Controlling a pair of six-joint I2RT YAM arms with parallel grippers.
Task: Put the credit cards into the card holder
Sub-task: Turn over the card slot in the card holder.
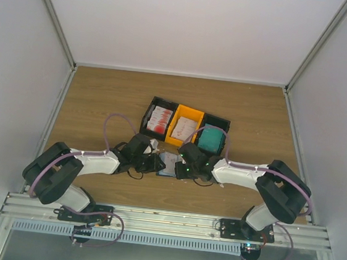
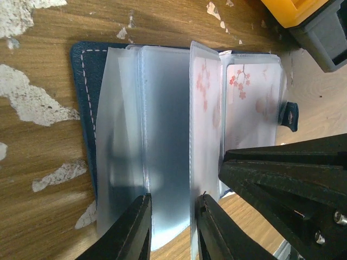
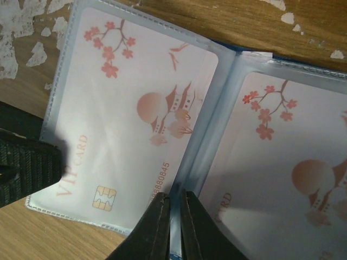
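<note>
Nearly closed, the jaws of the right gripper (image 3: 174, 216) are pinched on the edge of a clear sleeve (image 3: 195, 157) at the fold of the opened card holder (image 2: 87, 70), with a white cherry-blossom card (image 3: 130, 114) sleeved on either side. The left gripper (image 2: 172, 227) is set narrowly parted astride empty sleeves at the holder's edge; whether they are gripped cannot be told. Just beyond, on the wooden table (image 1: 102, 98), further cards are stacked in a black bin (image 1: 152, 110) and an orange bin (image 1: 191, 111).

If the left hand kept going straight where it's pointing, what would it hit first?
Probably the clear sleeves of the card holder, right ahead of the left hand; they may already touch.
</note>
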